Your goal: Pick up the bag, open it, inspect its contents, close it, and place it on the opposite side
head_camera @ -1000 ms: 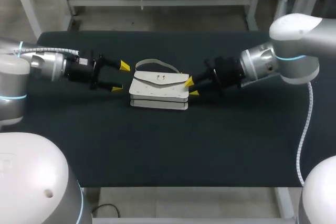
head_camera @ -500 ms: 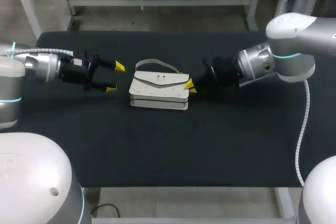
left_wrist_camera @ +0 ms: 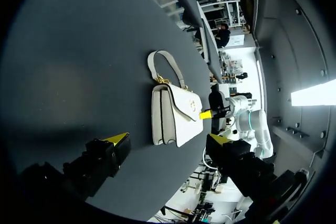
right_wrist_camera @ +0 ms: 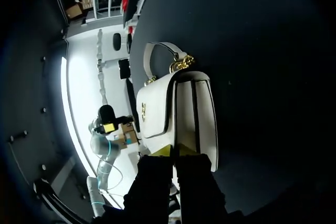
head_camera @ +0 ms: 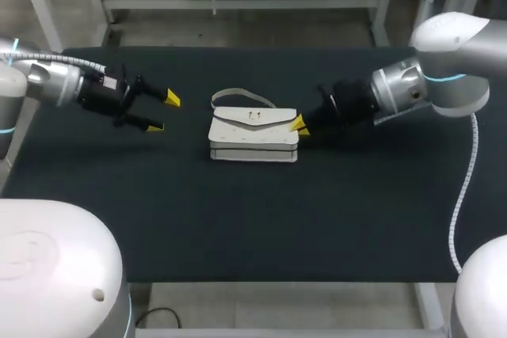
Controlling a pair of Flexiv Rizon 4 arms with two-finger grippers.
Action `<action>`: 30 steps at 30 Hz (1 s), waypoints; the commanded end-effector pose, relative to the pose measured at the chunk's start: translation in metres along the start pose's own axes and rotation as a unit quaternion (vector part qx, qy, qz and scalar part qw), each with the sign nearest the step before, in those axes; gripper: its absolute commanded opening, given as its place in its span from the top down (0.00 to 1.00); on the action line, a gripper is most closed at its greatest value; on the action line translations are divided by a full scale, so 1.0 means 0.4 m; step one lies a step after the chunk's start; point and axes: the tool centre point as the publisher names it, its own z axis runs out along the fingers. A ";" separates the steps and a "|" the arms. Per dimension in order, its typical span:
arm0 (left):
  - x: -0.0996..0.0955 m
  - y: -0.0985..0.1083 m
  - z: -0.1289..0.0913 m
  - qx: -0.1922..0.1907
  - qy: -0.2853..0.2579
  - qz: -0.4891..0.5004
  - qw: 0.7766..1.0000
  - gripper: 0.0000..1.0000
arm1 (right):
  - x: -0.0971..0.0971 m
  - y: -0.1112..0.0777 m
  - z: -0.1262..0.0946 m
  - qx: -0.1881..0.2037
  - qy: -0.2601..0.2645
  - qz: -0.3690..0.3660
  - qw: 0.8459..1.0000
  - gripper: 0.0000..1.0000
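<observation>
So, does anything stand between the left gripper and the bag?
Nothing visible does. Only bare table lies between the open left gripper and the bag; the right gripper is at the bag's opposite end.

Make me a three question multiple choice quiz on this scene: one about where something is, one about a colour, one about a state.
1. Where does the bag lie?
A. near the middle of the table
B. at the table's left edge
C. lifted in the air

2. What colour is the bag?
A. red
B. white
C. brown

3. How is the left gripper?
A. shut on the bag
B. open, apart from the bag
C. shut, holding nothing

Answers: 1 A, it rests flat mid-table, with the right gripper at its end. 2 B, its whole body is white. 3 B, its fingers stand spread with nothing between them.
</observation>
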 end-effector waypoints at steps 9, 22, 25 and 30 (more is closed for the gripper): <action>-0.017 -0.046 -0.061 -0.055 -0.058 -0.012 0.997 0.00 | -0.024 0.021 -0.115 0.040 -0.006 -0.022 0.999 1.00; -0.017 -0.046 -0.061 -0.055 -0.058 -0.012 0.997 0.00 | -0.024 0.021 -0.115 0.040 -0.006 -0.022 0.999 1.00; -0.020 -0.051 -0.074 -0.056 -0.072 0.002 0.996 0.00 | -0.024 0.021 -0.115 0.040 -0.006 -0.022 0.999 1.00; -0.031 -0.069 -0.133 -0.057 -0.101 0.032 0.993 0.00 | -0.077 0.082 -0.212 0.027 -0.025 -0.033 0.999 1.00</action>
